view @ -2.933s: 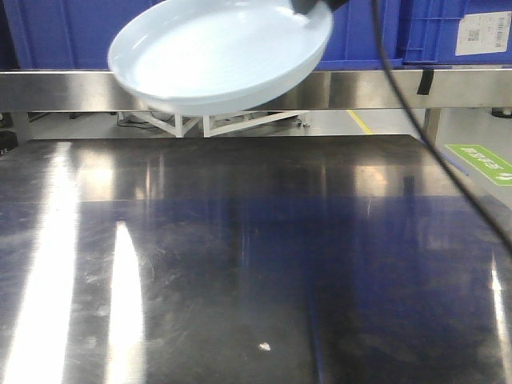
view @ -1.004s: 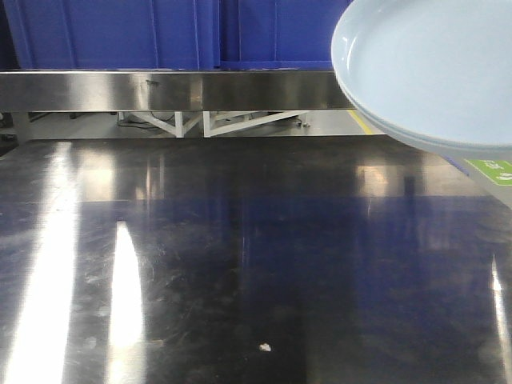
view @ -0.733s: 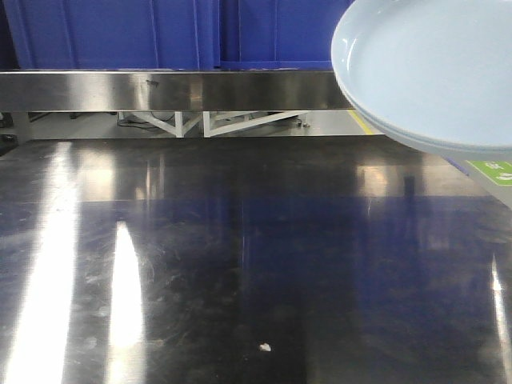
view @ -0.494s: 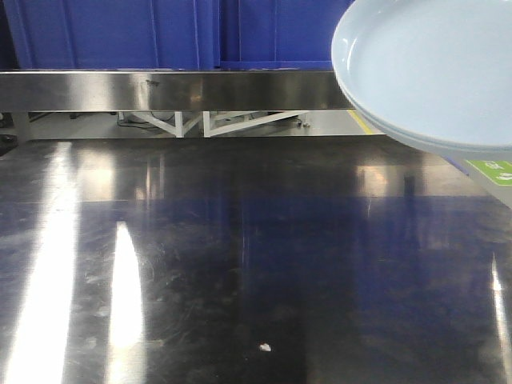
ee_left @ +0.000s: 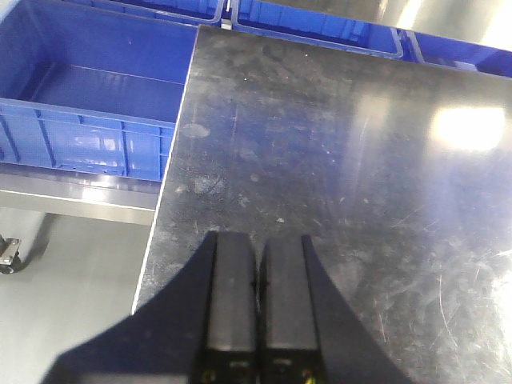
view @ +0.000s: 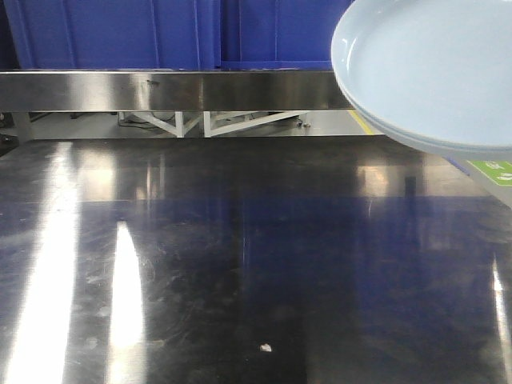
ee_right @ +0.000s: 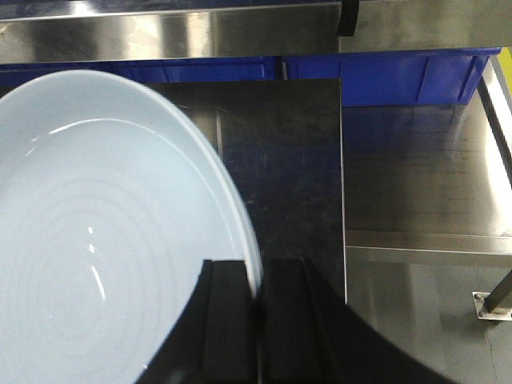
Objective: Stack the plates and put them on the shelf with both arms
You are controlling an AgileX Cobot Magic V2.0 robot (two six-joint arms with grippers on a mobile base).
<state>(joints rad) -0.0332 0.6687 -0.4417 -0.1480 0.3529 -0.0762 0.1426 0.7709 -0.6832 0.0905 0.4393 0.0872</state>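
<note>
Two pale bluish-white plates (view: pixel 432 72) hang stacked in the air at the upper right of the front view, tilted, with two rims showing one under the other. In the right wrist view my right gripper (ee_right: pixel 258 268) is shut on the right rim of the plates (ee_right: pixel 104 240), one finger inside the rim and one outside. My left gripper (ee_left: pixel 258 240) is shut with nothing in it, over the left part of the dark table (ee_left: pixel 336 160). Neither gripper shows in the front view. The steel shelf (view: pixel 160 90) runs along the back.
Blue crates (view: pixel 120 32) stand on the shelf behind the dark table (view: pixel 240 264). An open blue crate (ee_left: pixel 88 104) sits beyond the table's left edge, with floor below. To the right of the table is a steel surface (ee_right: pixel 424 176) with a blue crate (ee_right: pixel 384 76).
Since 2.9 s ago the plates have swung from the upper middle-left of the front view to the upper right. Over the last second they have hardly moved.
</note>
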